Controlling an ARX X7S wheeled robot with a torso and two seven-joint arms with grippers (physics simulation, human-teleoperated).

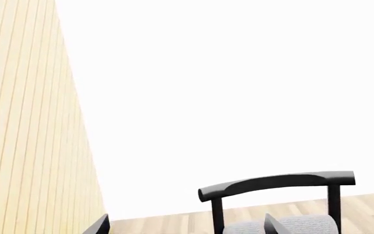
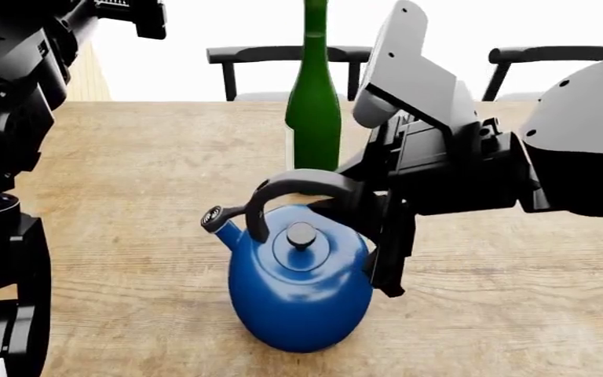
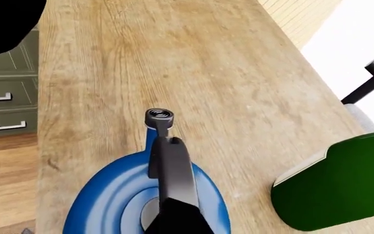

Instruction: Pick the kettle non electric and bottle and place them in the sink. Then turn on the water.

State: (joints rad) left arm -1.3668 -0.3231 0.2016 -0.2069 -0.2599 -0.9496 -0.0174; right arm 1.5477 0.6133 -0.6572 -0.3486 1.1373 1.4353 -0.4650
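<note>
Pale, straight-grained wooden tabletop [image 2: 134, 236] fills your head view, its planks running across the frame, with two black chairs [image 2: 280, 59] behind its far edge against a blank white backdrop. Your right wrist view shows olive-green drawers [image 3: 5, 97] with metal pulls beyond the table's end and a wood-plank floor [image 3: 5, 190] below them.

Your right arm, a bulky black and grey assembly, reaches in over the table, and your right gripper [image 2: 370, 228] is at the black arched handle [image 2: 301, 187] of the kettle [image 2: 299, 294]. One dark finger hangs down the kettle's right flank; you cannot tell from these frames whether the jaws are pressing the handle or only flanking it. Your left arm stands raised at the head view's left edge, its gripper partly in sight; its wrist camera sees a slatted pale-wood wall [image 1: 25, 122], white emptiness and a curved black chair back over a grey woven seat.

The kettle sits upright on the table, round, glossy and blue, with a black lid knob [image 2: 301, 234] and a short spout [image 2: 217, 220] pointing left. Just behind it stands the bottle [image 2: 313, 102], tall, smooth, dark green glass with a narrow neck, upright and apart from the kettle.
</note>
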